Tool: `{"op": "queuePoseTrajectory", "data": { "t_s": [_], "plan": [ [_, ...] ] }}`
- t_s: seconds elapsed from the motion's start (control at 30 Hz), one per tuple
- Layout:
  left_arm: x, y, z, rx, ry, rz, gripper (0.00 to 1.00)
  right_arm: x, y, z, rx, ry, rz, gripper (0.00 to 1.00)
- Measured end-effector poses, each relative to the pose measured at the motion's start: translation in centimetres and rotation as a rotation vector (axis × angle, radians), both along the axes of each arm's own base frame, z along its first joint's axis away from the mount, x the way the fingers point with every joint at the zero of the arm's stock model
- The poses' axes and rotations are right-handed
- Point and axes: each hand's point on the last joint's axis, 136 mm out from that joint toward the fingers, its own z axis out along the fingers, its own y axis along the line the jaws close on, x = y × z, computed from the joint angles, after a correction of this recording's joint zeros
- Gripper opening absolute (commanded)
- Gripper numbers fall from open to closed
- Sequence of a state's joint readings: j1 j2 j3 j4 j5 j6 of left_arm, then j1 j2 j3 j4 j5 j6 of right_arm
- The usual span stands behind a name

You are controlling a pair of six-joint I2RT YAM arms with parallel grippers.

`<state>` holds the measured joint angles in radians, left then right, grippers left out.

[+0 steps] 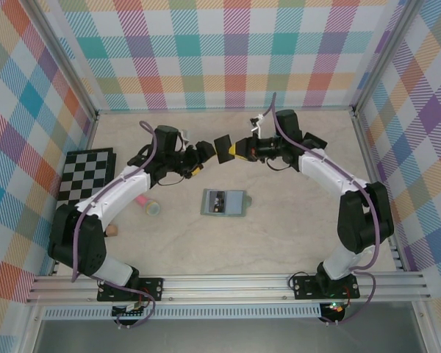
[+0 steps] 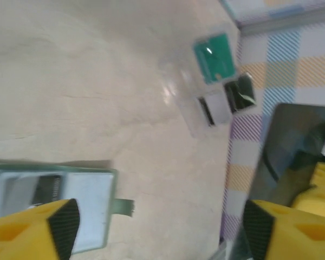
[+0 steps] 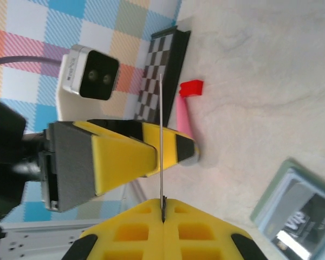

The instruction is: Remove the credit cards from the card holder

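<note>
Top view: both arms meet over the far middle of the table. The right gripper (image 1: 235,149) is clenched on a dark credit card (image 1: 223,147), and the left gripper (image 1: 203,152) is just beside the card. From up here I can't tell whether it touches. The card holder (image 1: 224,202) lies flat on the table (image 1: 294,220), nearer the bases, well apart from both grippers. Its pockets are too small to read.

Left wrist: the picture is blurred. The left gripper (image 2: 160,222) is released, fingers wide, nothing between them. The card holder (image 2: 70,195) is cut off at the left edge, its tab (image 2: 122,207) poking out. The dark credit card (image 2: 292,151) is tall at the right. A clear tray (image 2: 206,92) holds a green rectangle (image 2: 214,57).

Right wrist: the right gripper (image 3: 162,208) pinches the dark credit card (image 3: 161,162), seen edge-on as a thin line. The left gripper (image 3: 124,154) is just behind it. The card holder (image 3: 298,211) is cropped at bottom right, with a dark card in its pocket. The chequered board (image 3: 162,70) is beyond.
</note>
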<state>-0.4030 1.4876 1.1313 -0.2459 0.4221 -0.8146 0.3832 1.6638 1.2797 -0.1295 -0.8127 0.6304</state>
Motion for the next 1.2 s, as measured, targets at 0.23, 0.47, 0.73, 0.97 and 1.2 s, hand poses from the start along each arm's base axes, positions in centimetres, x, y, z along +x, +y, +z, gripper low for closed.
{"op": "queuePoseTrajectory", "data": {
  "t_s": [0.23,0.47,0.73,0.97,1.2],
  "plan": [
    [-0.8,7.0,-1.8,0.298,0.034,0.146,1.00,2.8,-2.2,1.3,-0.220,-0.227,-0.077,0.00],
    [-0.6,11.2,-0.5,0.511,0.009,0.178,1.00,5.4,-8.4,0.8,-0.467,-0.375,-0.158,0.00],
    [-0.3,12.2,1.6,0.595,-0.062,0.113,1.00,6.6,-17.3,-0.4,-0.815,-0.547,-0.109,0.00],
    [0.1,13.2,2.2,0.633,-0.077,0.083,1.00,6.9,-24.5,-1.4,-1.042,-0.542,-0.052,0.00],
    [0.6,14.9,1.5,0.675,-0.041,0.095,1.00,7.9,-28.7,-3.6,-1.194,-0.510,0.071,0.00]
  ]
}}
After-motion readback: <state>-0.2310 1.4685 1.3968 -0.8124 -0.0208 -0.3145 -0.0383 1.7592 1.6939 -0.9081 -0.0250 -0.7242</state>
